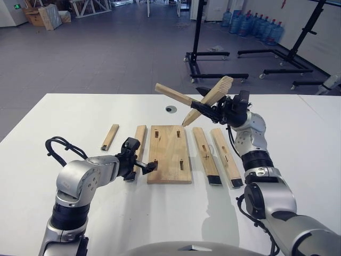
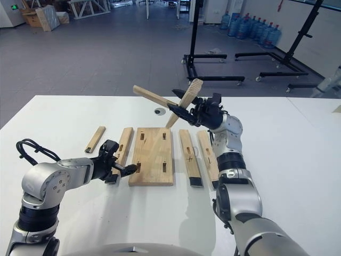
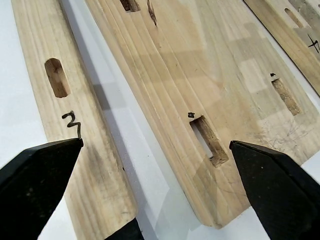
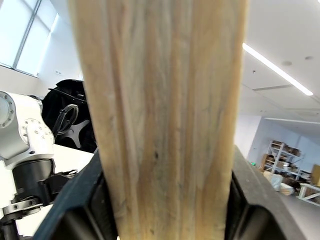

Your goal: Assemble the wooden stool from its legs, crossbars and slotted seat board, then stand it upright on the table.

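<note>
The slotted seat board lies flat mid-table. A long leg marked 3 and a short crossbar lie to its left; two more legs lie to its right. My left gripper is low at the board's front left corner, open, its fingers straddling the board's corner and the marked leg's end. My right gripper is raised over the board's far edge, shut on a tilted leg with a crossbar sticking out of it.
A round cable hole sits in the white table behind the board. Black wheeled stands and water bottles are on the floor beyond the far edge. Bare tabletop lies to both sides and in front.
</note>
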